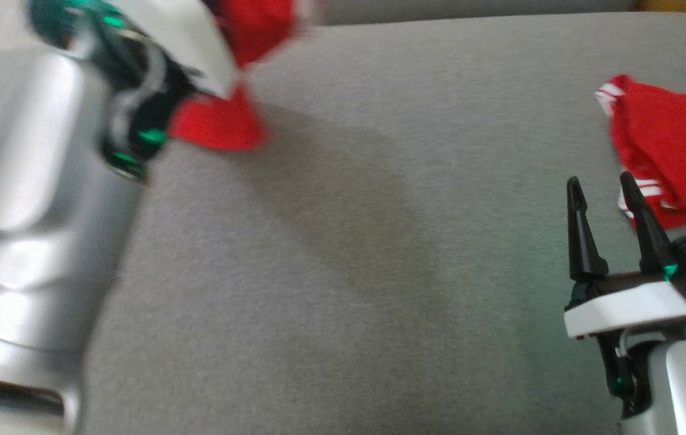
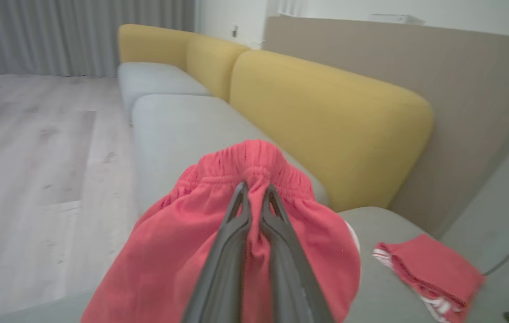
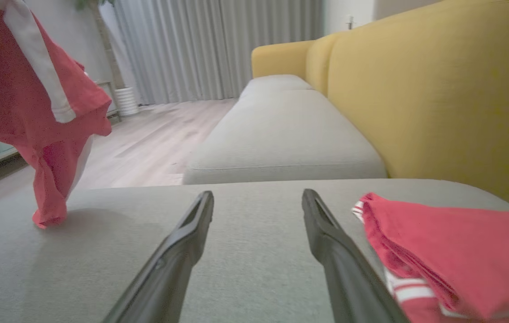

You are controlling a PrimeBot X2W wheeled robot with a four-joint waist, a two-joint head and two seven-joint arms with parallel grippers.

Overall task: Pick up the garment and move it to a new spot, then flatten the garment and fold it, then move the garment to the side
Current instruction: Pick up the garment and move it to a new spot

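Left tool [image 2: 254, 189] grips red shorts [image 2: 169, 251] with white side stripes

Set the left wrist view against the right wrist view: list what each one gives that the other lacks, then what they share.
Left wrist view: the left gripper shut on the red garment at its gathered waistband, seen close.
Right wrist view: the right gripper, open and empty, and the garment hanging full length, with a white side stripe, its lower tip seemingly touching the grey cushion.
Shared: the folded red garment lying on the cushion, the yellow backrest, the curtain and the wooden floor.
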